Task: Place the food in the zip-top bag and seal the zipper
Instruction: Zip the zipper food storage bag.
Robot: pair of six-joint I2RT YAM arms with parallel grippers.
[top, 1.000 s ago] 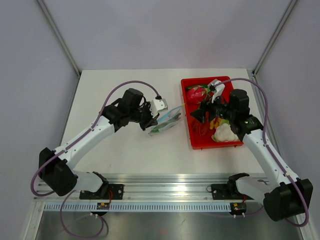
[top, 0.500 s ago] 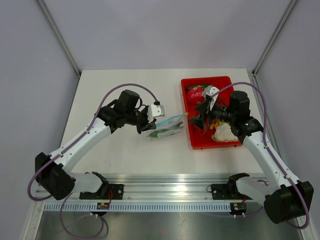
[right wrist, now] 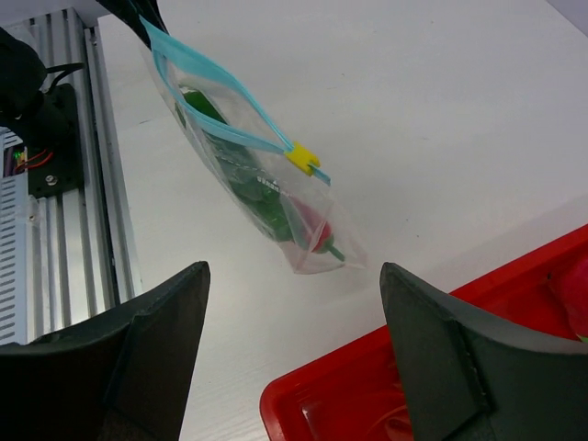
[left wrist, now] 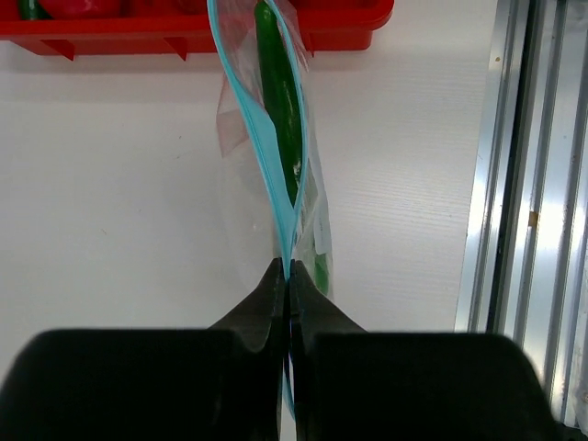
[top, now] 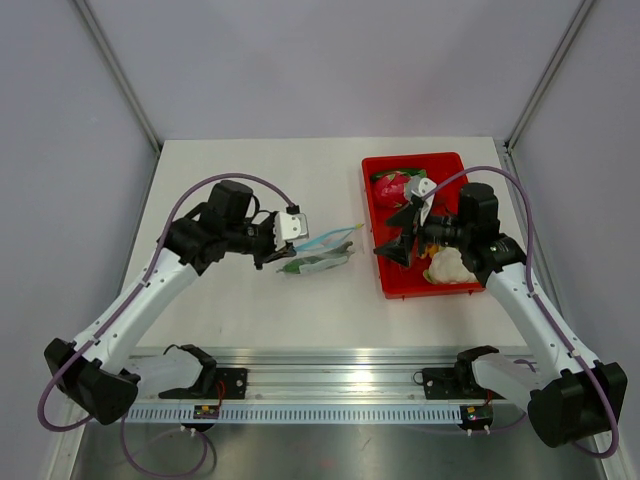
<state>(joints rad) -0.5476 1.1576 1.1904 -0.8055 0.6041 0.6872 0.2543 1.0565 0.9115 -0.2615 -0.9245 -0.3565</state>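
The left hand (left wrist: 287, 276) pinched one end of the zipper (right wrist: 216, 92); the right hand (right wrist: 292, 280) stood open beyond it. If still unsealed, the hanging zip-top bag (right wrist: 266, 197) could spill the food (left wrist: 280, 110).

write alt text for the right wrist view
A clear zip-top bag with a green-and-red pepper inside hangs from the left gripper, pinched at its top corner, over a table. A yellow slider sits on its blue zipper; the open right gripper frames the foreground above a red tray.

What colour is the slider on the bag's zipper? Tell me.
Yellow; the slider sits at the light-blue zipper end, clearest in the right wrist view.
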